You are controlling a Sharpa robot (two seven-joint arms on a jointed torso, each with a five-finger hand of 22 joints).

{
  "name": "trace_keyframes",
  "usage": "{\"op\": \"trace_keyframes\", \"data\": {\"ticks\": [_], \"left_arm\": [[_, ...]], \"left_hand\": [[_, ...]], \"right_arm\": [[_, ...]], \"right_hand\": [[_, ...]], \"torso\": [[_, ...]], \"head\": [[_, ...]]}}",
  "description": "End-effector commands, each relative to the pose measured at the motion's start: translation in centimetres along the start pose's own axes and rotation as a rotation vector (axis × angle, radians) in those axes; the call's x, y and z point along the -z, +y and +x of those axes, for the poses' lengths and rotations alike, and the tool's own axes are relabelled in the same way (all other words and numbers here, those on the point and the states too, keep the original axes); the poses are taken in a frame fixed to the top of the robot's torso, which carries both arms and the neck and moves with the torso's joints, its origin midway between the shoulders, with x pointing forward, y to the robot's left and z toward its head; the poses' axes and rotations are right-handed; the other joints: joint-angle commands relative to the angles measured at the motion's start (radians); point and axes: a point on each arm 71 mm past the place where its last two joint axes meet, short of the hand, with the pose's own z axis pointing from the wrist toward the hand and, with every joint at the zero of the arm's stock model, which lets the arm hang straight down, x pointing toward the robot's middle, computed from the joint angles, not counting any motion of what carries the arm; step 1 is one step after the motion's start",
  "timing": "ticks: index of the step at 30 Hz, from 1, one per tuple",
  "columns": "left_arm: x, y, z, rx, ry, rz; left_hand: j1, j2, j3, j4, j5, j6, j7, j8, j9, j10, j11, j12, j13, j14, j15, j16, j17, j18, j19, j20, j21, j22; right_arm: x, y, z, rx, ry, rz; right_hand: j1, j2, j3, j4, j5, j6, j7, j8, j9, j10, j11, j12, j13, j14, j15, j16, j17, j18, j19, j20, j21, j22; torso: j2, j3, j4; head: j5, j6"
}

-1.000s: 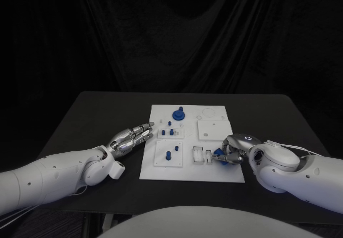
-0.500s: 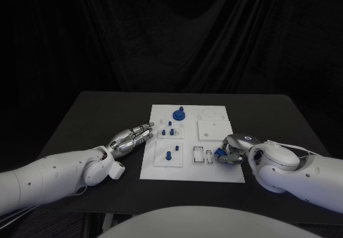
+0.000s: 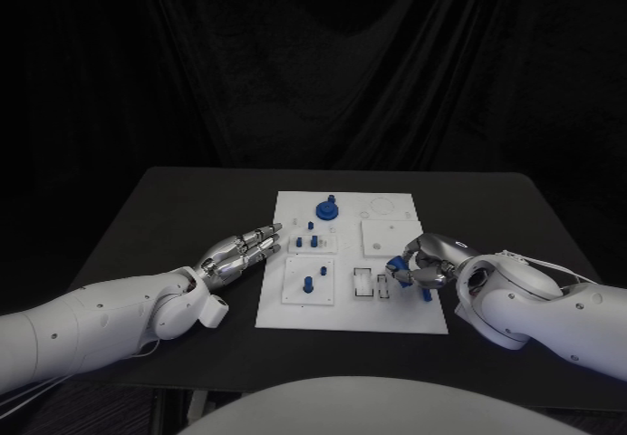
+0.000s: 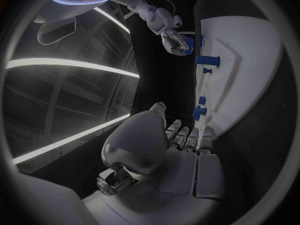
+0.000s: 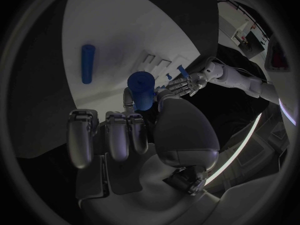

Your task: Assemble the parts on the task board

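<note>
The white task board (image 3: 294, 313) lies in the middle of the black table. My right hand (image 3: 429, 261) hovers over the board's right side and pinches a short blue cylinder (image 5: 140, 90) between thumb and finger; the cylinder stands roughly upright. A second blue peg (image 5: 87, 63) lies flat on the board (image 5: 119, 30) beyond the fingers. My left hand (image 3: 243, 251) hovers above the table and holds nothing, its fingers stretched out beside the board's left edge. The left wrist view shows the right hand (image 4: 172, 35) with the blue piece across the board (image 4: 250, 50).
A large blue knob (image 3: 327, 210) stands at the board's far middle. Small blue pegs (image 3: 310, 242) and another peg (image 3: 308, 284) stand in the left blocks. Two slotted white blocks (image 3: 370, 283) sit just left of my right hand. Bare black table (image 3: 170, 208) surrounds the board.
My right hand has lifted and drawn back from the board's front right toward its right middle, carrying the blue cylinder. The left hand has not moved.
</note>
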Motion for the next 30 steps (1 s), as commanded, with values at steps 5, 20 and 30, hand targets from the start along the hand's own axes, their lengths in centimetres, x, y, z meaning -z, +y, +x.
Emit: {"op": "trace_keyframes", "data": {"ticks": [5, 20, 30], "left_arm": [[0.0, -1.0, 0.3, 0.013, 0.005, 0.171], [-0.3, -0.9, 0.5, 0.020, 0.014, 0.167], [-0.3, -0.8, 0.5, 0.022, 0.016, 0.163]], "left_hand": [[0.010, -0.003, 0.007, 0.002, 0.005, -0.005, 0.000, 0.000, -0.002, 0.001, 0.008, 0.001, 0.002, 0.000, 0.005, -0.004, -0.002, 0.015, -0.001, 0.004, -0.001, 0.001], [0.009, -0.002, 0.009, 0.002, 0.005, -0.002, 0.004, 0.001, -0.001, 0.000, 0.006, 0.001, 0.002, 0.000, 0.005, -0.004, -0.002, 0.015, -0.001, 0.005, -0.001, 0.000], [0.009, -0.002, 0.010, 0.002, 0.006, 0.000, 0.007, 0.002, 0.000, 0.000, 0.004, 0.001, 0.002, 0.000, 0.005, -0.004, -0.002, 0.016, -0.001, 0.004, -0.001, 0.000]], "right_arm": [[-0.1, 1.5, -0.3, -0.228, 0.010, -0.002], [-1.5, 2.2, 2.5, -0.268, 0.081, 0.063], [-1.9, 2.3, 3.5, -0.226, 0.110, 0.087]], "right_hand": [[0.001, 0.029, 0.138, -0.101, -0.061, -0.013, -0.022, 0.017, 0.107, 0.108, -0.006, 0.003, 0.263, 0.103, -0.006, -0.002, 0.247, -0.010, 0.081, -0.008, -0.003, 0.244], [-0.087, 0.032, 0.098, -0.019, -0.256, -0.026, -0.012, 0.013, 0.122, 0.108, 0.003, 0.003, 0.263, 0.098, 0.002, -0.012, 0.227, -0.003, 0.069, -0.001, -0.025, 0.236], [-0.122, 0.031, 0.066, 0.010, -0.336, -0.040, 0.000, -0.014, 0.104, 0.108, 0.013, 0.003, 0.263, 0.095, 0.010, -0.019, 0.213, 0.001, 0.062, 0.006, -0.040, 0.230]], "torso": [[0.000, -0.0017, 0.0033], [0.002, -0.0022, -0.0008], [0.001, -0.0004, -0.0002]], "head": [[-0.006, 0.000], [-0.009, 0.000], [-0.009, 0.000]]}}
